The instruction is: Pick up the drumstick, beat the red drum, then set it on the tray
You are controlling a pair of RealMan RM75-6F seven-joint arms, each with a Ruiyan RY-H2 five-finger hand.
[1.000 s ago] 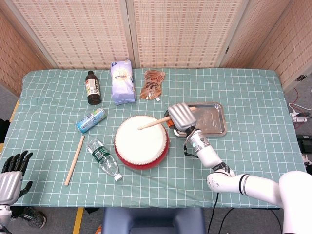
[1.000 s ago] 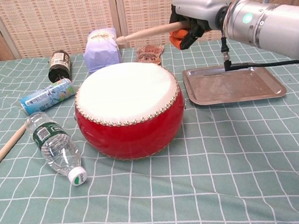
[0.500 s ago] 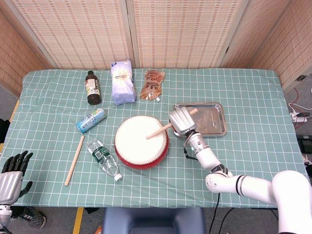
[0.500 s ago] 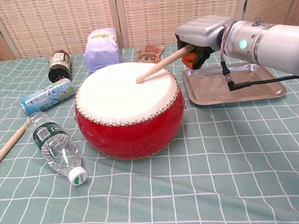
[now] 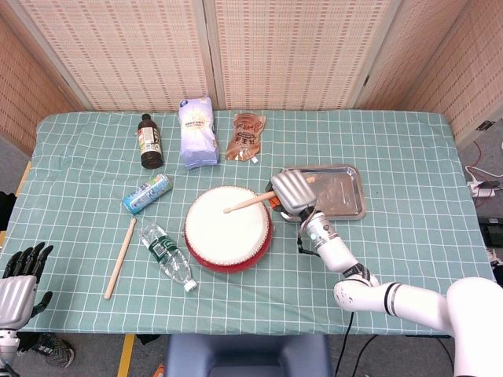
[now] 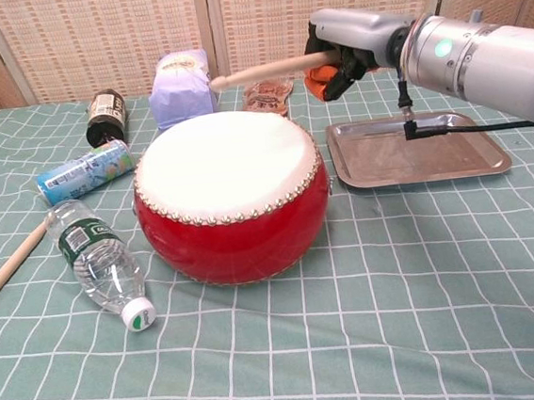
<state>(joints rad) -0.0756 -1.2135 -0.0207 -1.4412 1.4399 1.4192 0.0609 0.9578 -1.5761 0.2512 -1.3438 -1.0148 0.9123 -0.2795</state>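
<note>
- Chest view hides the grey left hand (image 5: 17, 292); head view crops it at the frame's lower-left corner, fingers apart, holding nothing.
- Silver right hand (image 6: 351, 42) grips the smooth pale wooden drumstick (image 6: 268, 67), raised over the round red drum (image 6: 232, 196)'s white skin.
- Shiny rectangular metal tray (image 6: 416, 150) lies right of the drum.

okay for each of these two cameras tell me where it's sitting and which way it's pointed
Head view: high above the near table edge, looking steeply down at the drum; shows the right hand, its arm, and the left hand off the table.
Chest view: above table height, higher than the drum's top, looking slantwise down at the drum; shows only the right hand.
Shared: drum, drumstick, tray, right hand.
</note>
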